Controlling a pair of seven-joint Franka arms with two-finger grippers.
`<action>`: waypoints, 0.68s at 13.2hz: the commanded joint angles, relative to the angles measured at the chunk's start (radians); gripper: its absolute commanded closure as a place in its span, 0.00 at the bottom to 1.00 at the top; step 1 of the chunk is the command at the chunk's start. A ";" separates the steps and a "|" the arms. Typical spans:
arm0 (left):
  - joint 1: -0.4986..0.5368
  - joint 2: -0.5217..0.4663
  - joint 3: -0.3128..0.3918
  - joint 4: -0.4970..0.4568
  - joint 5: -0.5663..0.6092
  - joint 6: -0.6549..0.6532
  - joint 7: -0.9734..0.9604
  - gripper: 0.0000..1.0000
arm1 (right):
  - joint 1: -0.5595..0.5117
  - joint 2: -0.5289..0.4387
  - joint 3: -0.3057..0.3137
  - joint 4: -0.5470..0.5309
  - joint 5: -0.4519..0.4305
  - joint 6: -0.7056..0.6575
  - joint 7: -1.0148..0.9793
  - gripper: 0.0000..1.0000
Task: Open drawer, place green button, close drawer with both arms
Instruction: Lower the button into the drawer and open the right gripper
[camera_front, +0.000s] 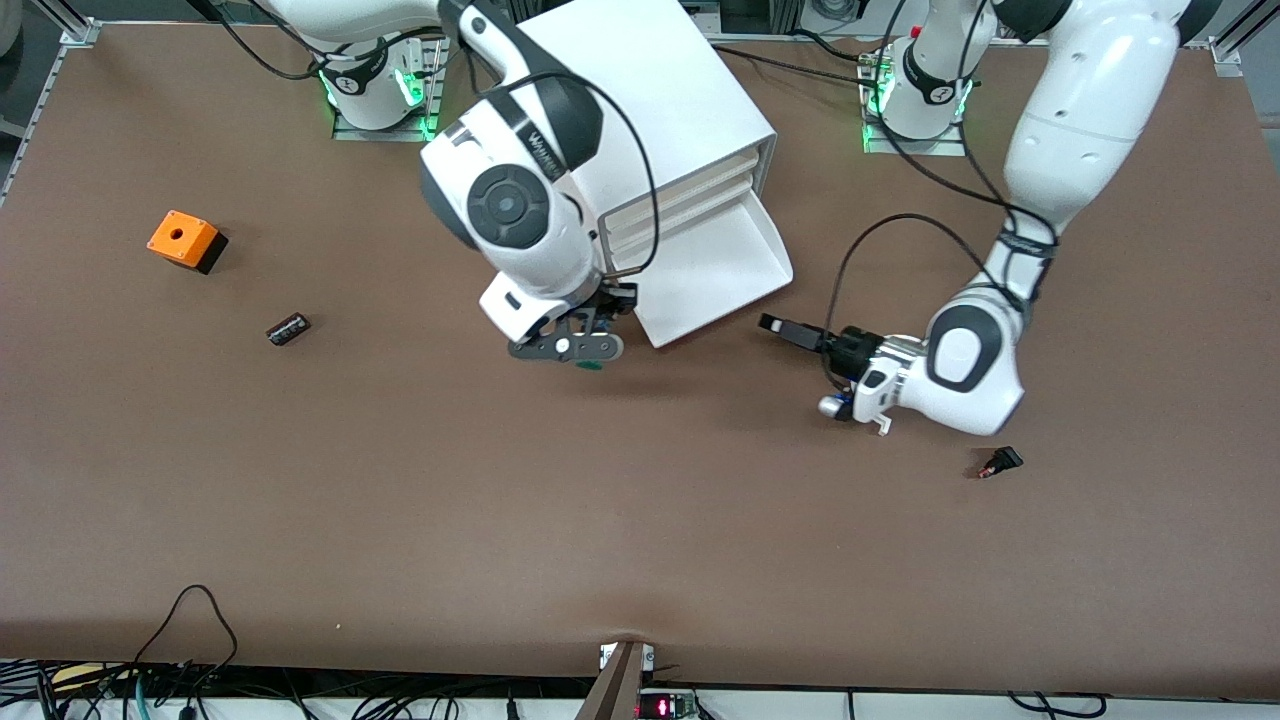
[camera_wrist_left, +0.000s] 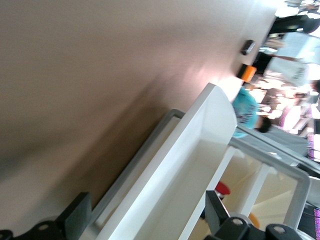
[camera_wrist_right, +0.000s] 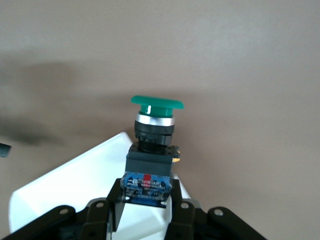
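Observation:
The bottom drawer of the white cabinet stands pulled out and looks empty. My right gripper is shut on the button, up in the air over the drawer's front corner at the right arm's end. In the right wrist view the fingers clamp the button's blue-black body, green cap pointing away, with the drawer's corner below. My left gripper is open, low beside the drawer's other front corner. In the left wrist view the drawer's wall lies between its fingers.
An orange cube with a hole and a small dark brown cylinder lie toward the right arm's end of the table. A small black part lies near the left arm's wrist, nearer to the front camera. Cables trail along the table's near edge.

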 joint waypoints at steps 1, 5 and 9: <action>0.010 -0.083 0.003 0.010 0.163 0.002 -0.052 0.00 | 0.071 0.038 -0.010 0.040 -0.002 0.035 0.142 1.00; 0.012 -0.170 0.047 0.040 0.448 0.004 -0.055 0.00 | 0.179 0.095 -0.013 0.041 -0.049 0.161 0.351 1.00; 0.016 -0.197 0.061 0.062 0.651 0.096 -0.052 0.00 | 0.237 0.136 -0.014 0.040 -0.091 0.207 0.518 1.00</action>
